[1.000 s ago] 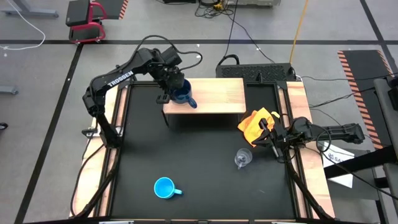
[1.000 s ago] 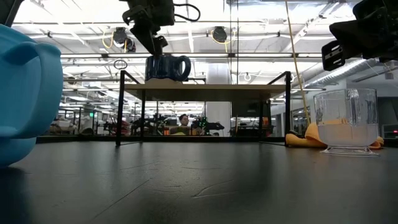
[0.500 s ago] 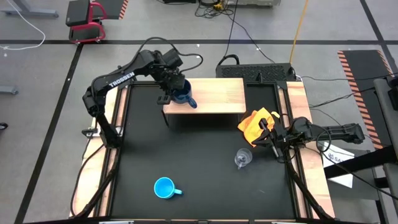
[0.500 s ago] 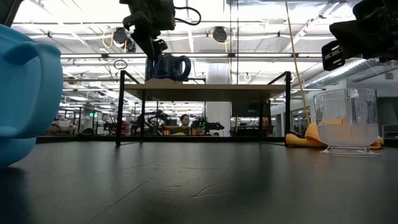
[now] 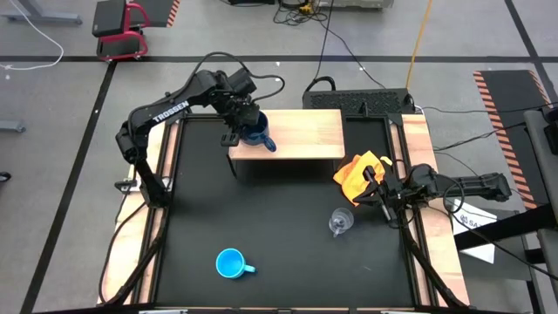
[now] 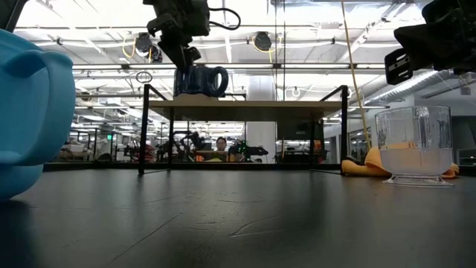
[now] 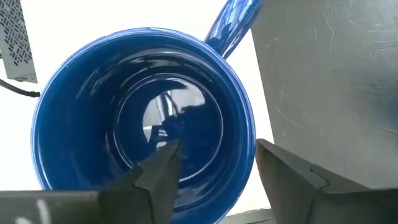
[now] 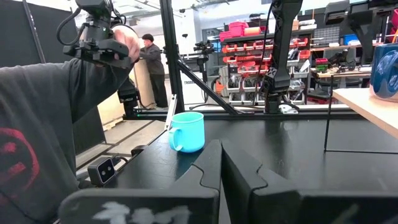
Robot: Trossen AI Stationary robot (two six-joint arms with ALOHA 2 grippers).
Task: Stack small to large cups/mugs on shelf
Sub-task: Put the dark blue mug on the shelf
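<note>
The dark navy mug (image 5: 255, 133) stands upright on its base at the left end of the wooden shelf (image 5: 305, 131), its handle toward the table's near-right. My left gripper (image 7: 214, 180) hangs open at its rim, one finger over the inside and one outside the wall; the low view shows no clear gap between the gripper (image 6: 186, 53) and the mug (image 6: 199, 80). The clear glass cup (image 5: 340, 223) stands on the table at the right. The sky-blue mug (image 5: 230, 262) stands near the front edge. My right gripper (image 5: 368, 190) is shut and empty beside the glass cup.
An orange-yellow cloth (image 5: 359, 173) lies between the shelf's right end and my right gripper. Pale wooden planks (image 5: 418, 139) line the table's sides. A person's grey sleeve (image 8: 56, 124) shows at the table's side in the right wrist view.
</note>
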